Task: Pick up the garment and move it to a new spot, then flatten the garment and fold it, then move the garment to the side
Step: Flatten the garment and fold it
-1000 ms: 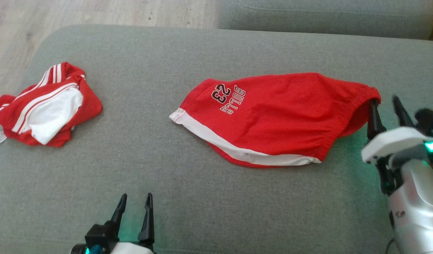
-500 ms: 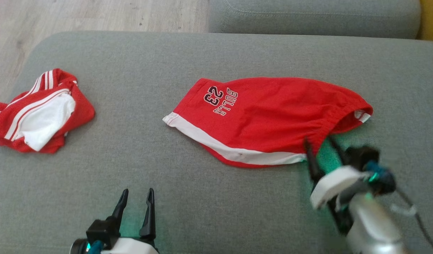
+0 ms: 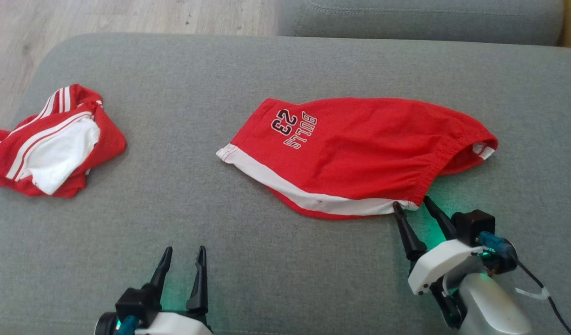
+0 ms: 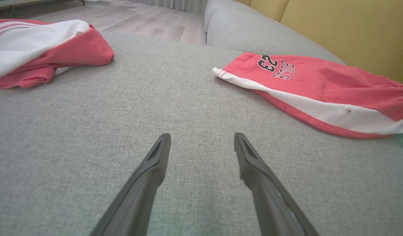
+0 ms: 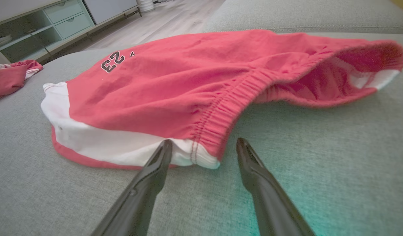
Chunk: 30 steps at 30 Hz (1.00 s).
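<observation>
Right tool (image 3: 411, 202) spread, tips at garment (image 3: 360, 149) waistband corner.

Left gripper (image 3: 185, 249): two long dark tapered fingers (image 3: 199, 279), black base block, white housing, teal connector (image 3: 127, 324), green glow. Right gripper (image 3: 411, 203): matching fingers, white housing, silver forearm (image 3: 489, 302), teal plug (image 3: 492, 242), black cable (image 3: 529, 273), white tag.

Red shorts (image 3: 360, 149), white hem band, "BULLS 23" print, lying spread on grey cushion (image 3: 220, 260), waistband gaping open.
</observation>
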Motion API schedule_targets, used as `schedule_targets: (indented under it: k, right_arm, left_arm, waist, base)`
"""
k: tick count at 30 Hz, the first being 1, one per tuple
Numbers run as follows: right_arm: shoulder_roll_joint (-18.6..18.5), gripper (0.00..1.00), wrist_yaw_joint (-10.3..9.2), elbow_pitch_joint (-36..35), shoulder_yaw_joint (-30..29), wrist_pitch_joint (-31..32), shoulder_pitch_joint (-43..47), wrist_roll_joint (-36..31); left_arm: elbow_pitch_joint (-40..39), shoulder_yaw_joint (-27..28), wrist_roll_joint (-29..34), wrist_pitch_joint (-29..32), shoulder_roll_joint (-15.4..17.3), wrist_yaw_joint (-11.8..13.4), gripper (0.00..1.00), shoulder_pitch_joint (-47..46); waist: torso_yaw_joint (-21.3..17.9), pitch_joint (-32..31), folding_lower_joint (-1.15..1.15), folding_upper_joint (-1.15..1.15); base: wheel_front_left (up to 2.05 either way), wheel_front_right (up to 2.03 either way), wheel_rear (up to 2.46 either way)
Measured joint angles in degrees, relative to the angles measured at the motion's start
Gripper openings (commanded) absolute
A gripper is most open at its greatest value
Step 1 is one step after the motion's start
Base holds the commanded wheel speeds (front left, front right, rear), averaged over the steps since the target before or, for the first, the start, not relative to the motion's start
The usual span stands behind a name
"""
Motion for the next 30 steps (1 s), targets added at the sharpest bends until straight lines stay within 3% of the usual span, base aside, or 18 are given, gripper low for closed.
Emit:
schedule_targets:
  k: [2, 3, 9, 13, 19, 20, 21, 25, 30]
  right_arm:
    - [0.0, 0.07, 0.0, 0.0, 0.0, 0.0, -0.1, 0.0]
    - [0.1, 0.0, 0.0, 0.0, -0.1, 0.0, -0.1, 0.1]
    - [-0.4, 0.0, 0.0, -1.7, -3.4, 0.0, 0.2, 2.1]
    - [-3.0, 0.0, 0.0, -3.8, -6.5, 0.0, 1.6, 3.5]
    - [-4.6, 0.0, 0.0, -3.5, -7.2, 0.0, 3.6, 4.5]
    - [-4.6, 0.46, 0.0, -3.2, -7.3, 0.0, 3.2, 4.4]
    - [-4.6, 1.0, 0.0, -2.5, -7.6, 0.0, 2.6, 4.1]
    - [-4.5, 1.0, 0.0, -1.2, -11.3, 0.0, -0.2, -0.6]
    - [-2.2, 1.0, 0.0, -7.7, -18.4, 0.0, -0.2, -10.4]
  left_arm:
    - [0.0, -0.1, 0.0, 0.0, 0.0, 0.0, 1.0, 0.0]
    - [0.0, -0.2, 0.0, 0.0, 0.0, 0.0, 1.0, 0.0]
    - [0.0, -0.2, -0.1, 0.0, 0.0, 0.1, 1.0, 0.0]
    - [-0.1, -0.3, -0.3, 0.0, 0.0, 0.1, 1.0, 0.4]
    - [-0.2, -1.0, -0.9, 0.0, 0.0, 0.0, 1.0, 0.5]
    - [-0.2, -1.0, -0.9, 0.0, 0.0, 0.0, 1.0, 0.5]
    - [-0.2, -1.0, -0.9, 0.0, 0.0, 0.0, 1.0, 0.4]
    - [-0.2, -1.0, -0.6, 0.0, 0.0, 0.2, 1.0, -0.2]
    - [-0.7, 0.6, 1.4, 0.0, 0.0, 1.1, 1.0, -1.1]
  waist:
    - [0.2, 0.1, 0.0, 0.0]
    - [0.3, 0.2, 0.0, 0.0]
    - [0.1, -0.7, 0.0, 0.0]
    - [-0.7, -1.4, -0.01, 0.0]
    - [-1.9, -0.7, 0.0, 0.0]
    - [-2.1, -0.5, 0.0, 0.0]
    - [-2.2, -0.3, 0.0, 0.0]
    - [-2.3, 0.1, 0.0, 0.0]
    - [-2.8, -0.6, 0.0, 0.0]
  base:
    - [0.0, 0.0, 0.0]
    - [0.0, 0.0, 0.0]
    - [0.0, 0.0, 0.0]
    - [0.0, 0.0, 0.0]
    - [0.0, 0.0, 0.0]
    - [0.0, 0.0, 0.0]
    - [0.0, 0.0, 0.0]
    - [0.0, 0.0, 0.0]
    - [0.0, 0.0, 0.0]
